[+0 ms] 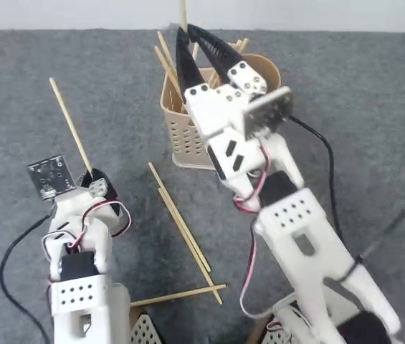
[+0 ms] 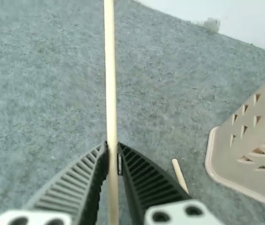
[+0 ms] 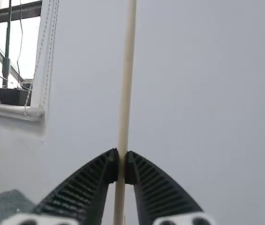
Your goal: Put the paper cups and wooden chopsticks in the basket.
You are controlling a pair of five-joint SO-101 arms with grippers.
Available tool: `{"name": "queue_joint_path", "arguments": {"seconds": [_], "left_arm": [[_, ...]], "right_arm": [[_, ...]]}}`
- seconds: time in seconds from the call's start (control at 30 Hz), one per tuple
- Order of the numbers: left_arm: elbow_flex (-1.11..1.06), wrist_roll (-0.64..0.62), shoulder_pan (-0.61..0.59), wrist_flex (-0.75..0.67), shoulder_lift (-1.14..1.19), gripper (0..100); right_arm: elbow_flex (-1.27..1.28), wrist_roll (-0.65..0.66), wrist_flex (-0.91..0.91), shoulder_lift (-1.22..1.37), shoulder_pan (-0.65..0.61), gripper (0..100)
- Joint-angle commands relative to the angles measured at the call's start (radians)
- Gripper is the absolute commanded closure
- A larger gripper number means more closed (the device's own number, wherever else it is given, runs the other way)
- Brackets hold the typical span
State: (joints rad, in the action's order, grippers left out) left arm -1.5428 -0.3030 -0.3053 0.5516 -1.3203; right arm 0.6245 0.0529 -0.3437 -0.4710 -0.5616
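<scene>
Projecting straight ahead, left chopstick (image 2: pixel 109 70) in left jaws, right chopstick (image 3: pixel 126 70) in right jaws

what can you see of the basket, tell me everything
The basket is a tan, plastic-looking tub with rows of small triangular holes in its walls and a flared foot. It stands upright on the grey mat, toward its far edge. Several wooden chopsticks lean out over its rim. The right gripper, shut on another chopstick, hangs over it, and that arm hides part of its opening; whether they touch cannot be told.
</scene>
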Motion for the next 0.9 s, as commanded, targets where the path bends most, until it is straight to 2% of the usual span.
{"name": "queue_joint_path", "arguments": {"seconds": [0.0,0.1,0.27,0.5,0.67,0.87], "left_arm": [[0.004,-0.009,-0.002,-0.038,-0.015,99],[0.004,-0.009,-0.002,-0.04,-0.015,99],[0.004,-0.009,0.0,-0.04,-0.015,99],[0.004,-0.009,0.0,-0.04,-0.015,99],[0.004,-0.009,0.0,-0.04,-0.015,99],[0.004,-0.009,-0.002,-0.04,-0.015,99]], "right_arm": [[-0.048,-0.009,-0.036,0.047,0.035,98.8],[-0.048,-0.008,-0.016,0.084,0.058,98.0],[-0.074,-0.012,0.048,0.105,0.067,87.2],[-0.077,-0.014,0.108,0.036,0.065,88.3],[-0.078,-0.014,0.363,-0.139,0.067,88.3],[-0.078,-0.026,0.911,-0.435,0.067,88.3]]}}
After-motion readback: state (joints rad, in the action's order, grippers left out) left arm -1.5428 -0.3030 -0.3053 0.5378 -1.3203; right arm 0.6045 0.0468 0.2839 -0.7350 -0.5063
